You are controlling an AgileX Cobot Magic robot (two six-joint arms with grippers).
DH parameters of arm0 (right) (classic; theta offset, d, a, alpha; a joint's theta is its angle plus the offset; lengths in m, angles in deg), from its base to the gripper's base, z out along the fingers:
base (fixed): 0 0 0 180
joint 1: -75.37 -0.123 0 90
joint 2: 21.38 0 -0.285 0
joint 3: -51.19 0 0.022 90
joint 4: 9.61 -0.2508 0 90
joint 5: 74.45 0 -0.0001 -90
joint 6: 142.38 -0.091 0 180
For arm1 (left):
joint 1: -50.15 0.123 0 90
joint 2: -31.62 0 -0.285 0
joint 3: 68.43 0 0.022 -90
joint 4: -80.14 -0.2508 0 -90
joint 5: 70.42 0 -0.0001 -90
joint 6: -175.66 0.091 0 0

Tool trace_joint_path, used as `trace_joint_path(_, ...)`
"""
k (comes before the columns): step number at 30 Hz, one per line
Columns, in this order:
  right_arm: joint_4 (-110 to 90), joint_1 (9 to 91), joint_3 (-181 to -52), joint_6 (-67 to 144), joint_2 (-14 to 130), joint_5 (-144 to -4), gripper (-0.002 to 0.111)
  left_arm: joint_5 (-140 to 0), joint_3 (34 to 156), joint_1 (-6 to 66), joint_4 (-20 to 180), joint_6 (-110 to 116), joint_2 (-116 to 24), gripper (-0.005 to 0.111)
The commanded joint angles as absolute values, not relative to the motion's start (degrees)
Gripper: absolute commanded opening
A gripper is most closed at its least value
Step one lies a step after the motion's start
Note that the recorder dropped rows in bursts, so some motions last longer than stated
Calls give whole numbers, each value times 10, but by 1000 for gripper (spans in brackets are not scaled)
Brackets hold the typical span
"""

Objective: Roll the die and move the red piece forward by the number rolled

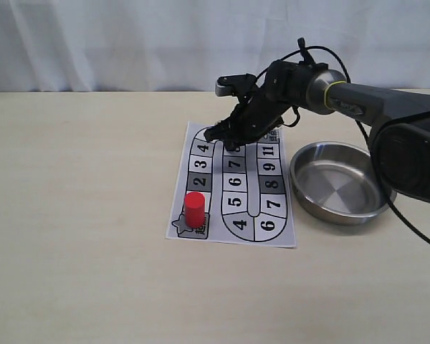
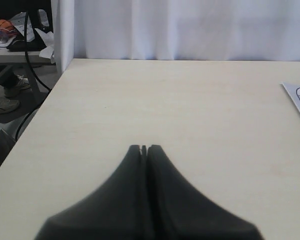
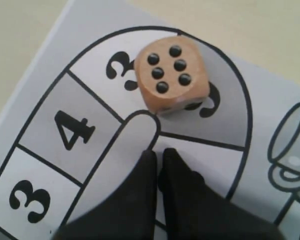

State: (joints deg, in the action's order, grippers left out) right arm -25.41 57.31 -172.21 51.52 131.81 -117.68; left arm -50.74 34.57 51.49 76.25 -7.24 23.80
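Pale tan wooden cube die (image 3: 171,75) has rounded corners and six dark dots up. It lies free on the printed paper board (image 1: 238,223), on the track's far bend past square 4. Right gripper (image 3: 157,155) is pinched together and empty, just beside the die. Left gripper (image 2: 144,148) is also closed and empty, off the board. Bright red cylinder piece (image 1: 194,209) stands upright on the board's near-left star corner.

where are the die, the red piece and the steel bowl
die (image 3: 169,69), right wrist view, on its six-dot top face
red piece (image 1: 194,210), exterior view, on its side wall
steel bowl (image 1: 337,216), exterior view, on its near outer wall
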Motion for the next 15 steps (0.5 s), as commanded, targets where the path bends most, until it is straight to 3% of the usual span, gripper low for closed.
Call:
trace_joint_path(1, -252, 573, -1726, 517, 1296, -1206, 4, -515, 344, 515, 763, -76, 238, 0)
trace_joint_path(10, -251, 567, -1715, 550, 1244, -1343, 4, -515, 344, 515, 763, -76, 238, 0)
trace_joint_path(15, -241, 545, -1643, 560, 1191, -1335, 4, -515, 344, 515, 763, -76, 238, 0)
